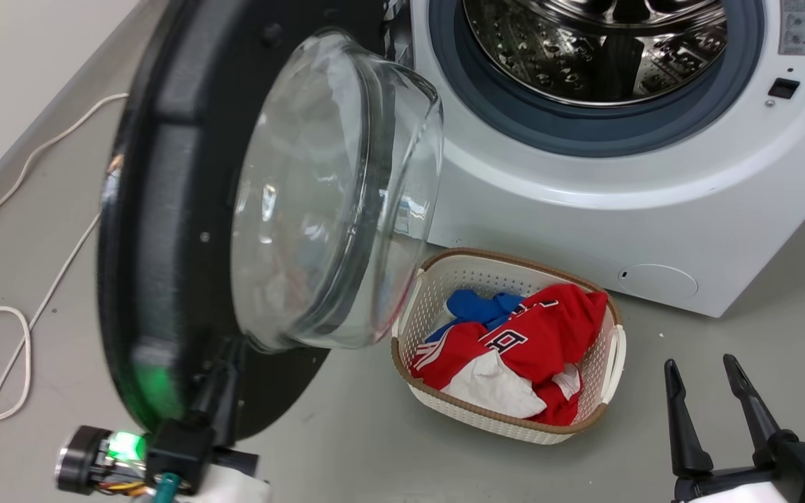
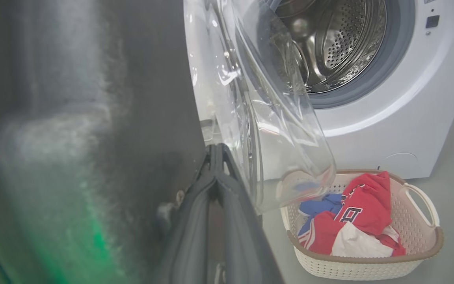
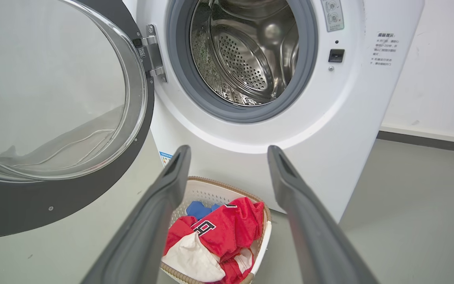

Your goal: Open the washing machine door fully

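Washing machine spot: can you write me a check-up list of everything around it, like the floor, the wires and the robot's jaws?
surface: smooth grey floor.
job's things: washing machine door swung wide off the washing machine; steel drum uncovered, nothing seen inside.
clutter: white basket on the floor before the machine, holding red, blue and white clothes.
jaws: left jaws shut, lying against the door's inner side below the glass; right jaws open, holding nothing, apart from everything.
cables: white cables loose on the floor left of the door.
surroundings: pale wall beside the machine.
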